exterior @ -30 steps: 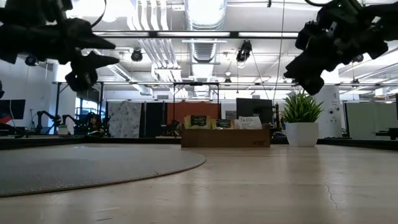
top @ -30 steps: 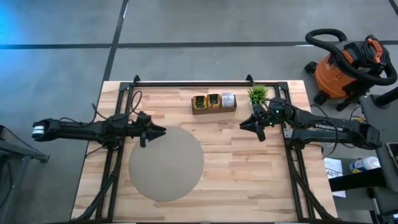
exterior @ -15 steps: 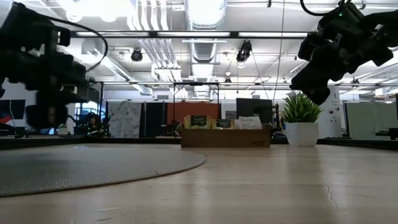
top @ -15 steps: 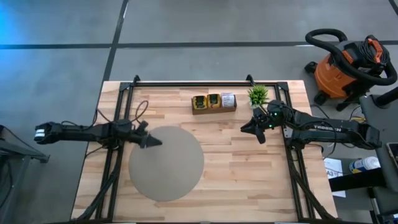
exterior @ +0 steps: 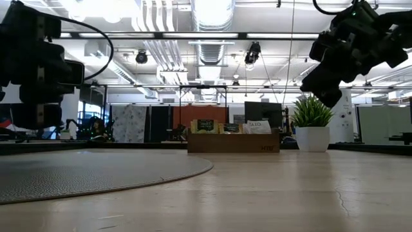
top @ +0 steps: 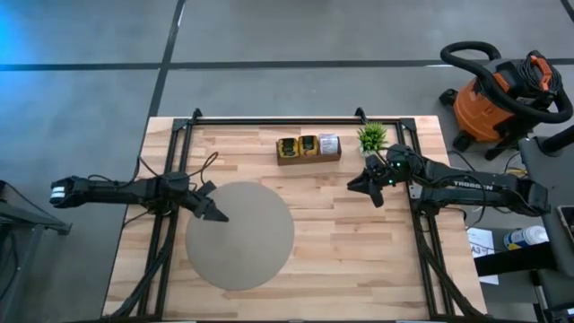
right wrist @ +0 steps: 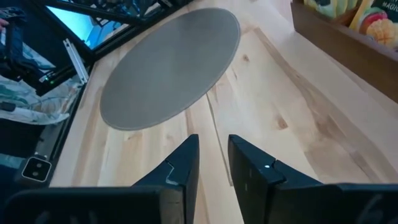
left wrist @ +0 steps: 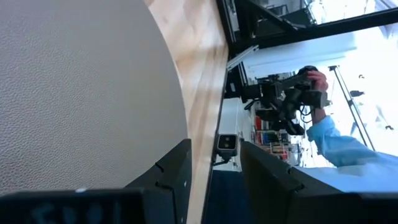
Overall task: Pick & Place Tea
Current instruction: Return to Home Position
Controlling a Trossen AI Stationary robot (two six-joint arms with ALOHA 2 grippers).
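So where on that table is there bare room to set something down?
Bare table right of the grey mat, and the mat itself, apart from the left gripper over its edge. Crowded: the far side, with tray, plant and right gripper.

Floor (top: pixel 269 36): grey concrete crossed by dark seams, with a blue glow at one corner. An orange shop vacuum (top: pixel 491 106) with a black hose stands on it near the wooden desk (top: pixel 359 260).

Low view: open hall with white ceiling ducts (exterior: pixel 209 29) and strip lights (exterior: pixel 193 35). An orange-red wall panel (exterior: pixel 199 115) sits far back.

Left wrist view: bright glare, and a person's blue sleeve (left wrist: pixel 339 149) beyond the desk edge.
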